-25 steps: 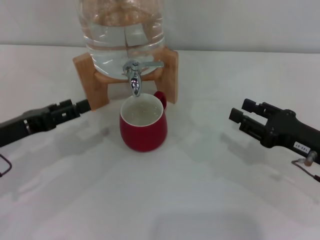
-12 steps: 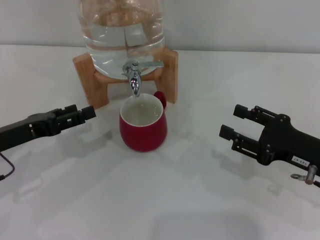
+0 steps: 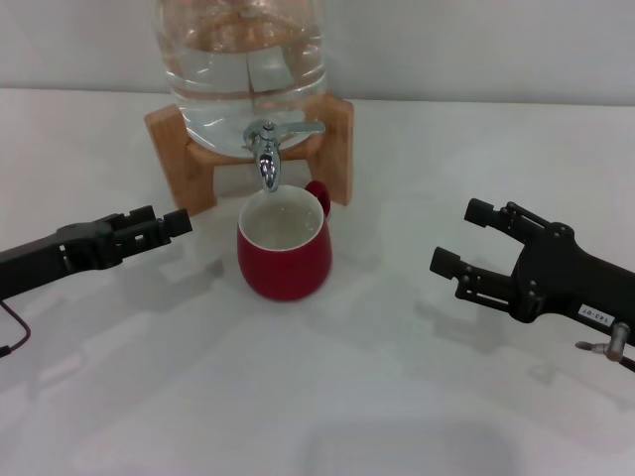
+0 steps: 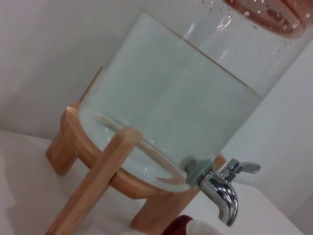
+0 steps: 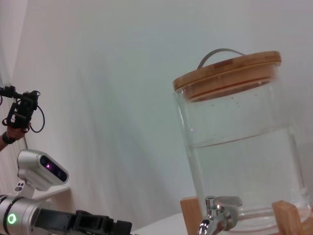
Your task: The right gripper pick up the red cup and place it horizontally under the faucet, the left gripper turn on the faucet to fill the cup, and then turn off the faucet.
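The red cup (image 3: 284, 253) stands upright on the white table, its mouth right under the spout of the chrome faucet (image 3: 266, 149). No stream shows from the spout. The faucet's flat lever points to the right. My left gripper (image 3: 175, 222) hovers low to the left of the cup, apart from it. To the right of the cup, my right gripper (image 3: 463, 236) is open and holds nothing. The left wrist view shows the faucet (image 4: 220, 188) close up and a bit of the cup's rim (image 4: 188, 227). In the right wrist view, the faucet (image 5: 212, 220) and the left gripper (image 5: 105, 226) appear.
The clear water jar (image 3: 243, 59) sits on a wooden stand (image 3: 179, 149) at the back of the table, just behind the cup. A plain wall rises behind it. White tabletop stretches in front of the cup and both grippers.
The left gripper moved right, closer to the cup, then held still. The right gripper shifted nearer and slightly left, and its fingers spread wider. The cup stayed put.
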Controlling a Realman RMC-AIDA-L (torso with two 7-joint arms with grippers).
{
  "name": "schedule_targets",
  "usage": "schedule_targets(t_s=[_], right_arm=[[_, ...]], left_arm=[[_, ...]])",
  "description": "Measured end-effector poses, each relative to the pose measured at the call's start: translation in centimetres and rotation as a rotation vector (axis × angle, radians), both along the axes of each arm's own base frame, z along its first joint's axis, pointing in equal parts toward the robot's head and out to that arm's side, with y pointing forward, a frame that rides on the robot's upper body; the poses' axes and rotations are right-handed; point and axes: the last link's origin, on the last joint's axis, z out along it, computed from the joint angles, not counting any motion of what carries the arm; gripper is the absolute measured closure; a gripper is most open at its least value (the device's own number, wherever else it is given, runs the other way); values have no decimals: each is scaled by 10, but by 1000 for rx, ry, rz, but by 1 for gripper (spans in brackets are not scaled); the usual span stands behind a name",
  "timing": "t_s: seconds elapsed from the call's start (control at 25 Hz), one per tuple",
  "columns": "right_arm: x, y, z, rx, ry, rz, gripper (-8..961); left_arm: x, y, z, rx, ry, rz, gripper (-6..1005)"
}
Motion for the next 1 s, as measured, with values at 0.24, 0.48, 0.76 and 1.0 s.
schedule_targets(t_s=[0.24, 0.48, 0.76, 1.0], right_arm=[[0, 1, 1, -3, 15, -9, 80], [1, 2, 1, -18, 32, -43, 80], [1, 4, 2, -22, 55, -66, 80], [2, 4, 3, -21, 61, -72, 80]], left_arm=[[2, -5, -2, 11, 30, -76, 112], [3, -7, -5, 18, 46, -115, 112], [1, -6, -4, 50, 40, -116, 112], [2, -6, -3, 60, 37, -119, 112]])
